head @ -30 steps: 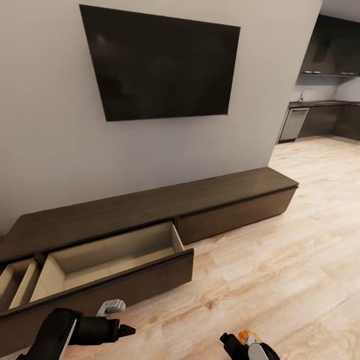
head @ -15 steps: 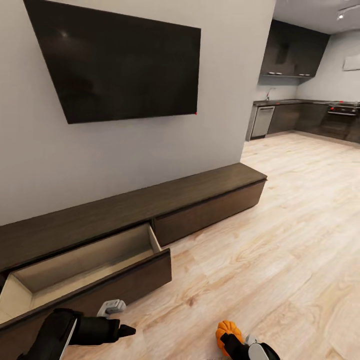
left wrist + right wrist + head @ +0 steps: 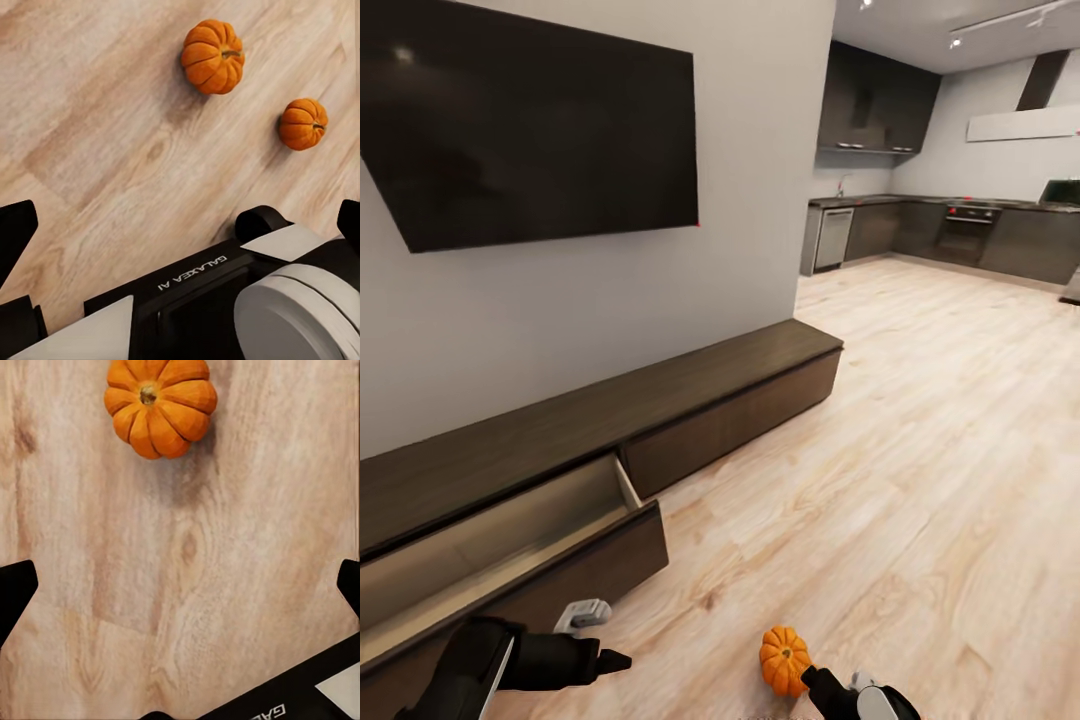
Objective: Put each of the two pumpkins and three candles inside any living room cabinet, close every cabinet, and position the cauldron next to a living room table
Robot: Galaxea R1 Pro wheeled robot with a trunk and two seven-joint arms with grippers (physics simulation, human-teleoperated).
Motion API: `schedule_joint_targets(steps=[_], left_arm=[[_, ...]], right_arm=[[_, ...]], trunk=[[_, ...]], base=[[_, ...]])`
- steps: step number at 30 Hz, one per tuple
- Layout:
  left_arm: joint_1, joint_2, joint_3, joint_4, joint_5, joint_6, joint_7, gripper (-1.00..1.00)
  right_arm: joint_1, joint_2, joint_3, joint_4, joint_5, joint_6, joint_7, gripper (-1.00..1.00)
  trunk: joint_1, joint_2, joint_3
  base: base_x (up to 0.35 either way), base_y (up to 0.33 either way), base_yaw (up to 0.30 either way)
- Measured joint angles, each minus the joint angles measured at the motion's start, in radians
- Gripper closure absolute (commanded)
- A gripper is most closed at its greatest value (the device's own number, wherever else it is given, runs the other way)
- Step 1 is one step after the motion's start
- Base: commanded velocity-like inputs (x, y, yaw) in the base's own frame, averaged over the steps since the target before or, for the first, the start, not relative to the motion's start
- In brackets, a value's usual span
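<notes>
I've got one pumpkin sitting on the wood floor just ahead of my right claw, near the low dark cabinet. That cabinet has a drawer pulled out with its pale wood inside showing, which I'd guess is where the pumpkins are meant to go.

From the right wrist cam I'm looking straight down on the pumpkin: deep ribs, bright orange, stubby brownish stem pointing up. The black fingertips sit at the far edges of that view, so the right claw is spread wide with nothing in it, and the pumpkin is beyond the tips, not between them.

The left wrist cam catches a second pumpkin close to the first, both lying free. The left claw is released too.

Next I'd keep turning to the right, both arms held still.
</notes>
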Motion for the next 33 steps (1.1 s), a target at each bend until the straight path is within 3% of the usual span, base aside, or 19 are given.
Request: schedule_joint_targets(steps=[16, 33], left_arm=[[0.000, 0.000, -0.001, 0.000, 0.000, -0.001, 0.000, -1.00], [0.000, 0.001, 0.001, 0.000, 0.000, -0.002, 0.000, -1.00]], right_arm=[[0.000, 0.000, 0.000, 0.001, 0.000, -0.001, 0.001, -1.00], [0.000, 0.000, 0.000, 0.004, -0.001, -0.001, 0.003, -1.00]], trunk=[[0.000, 0.000, -0.013], [0.000, 0.000, -0.028]], base=[[0.000, -0.209, -0.259], [0.044, -0.023, -0.257]])
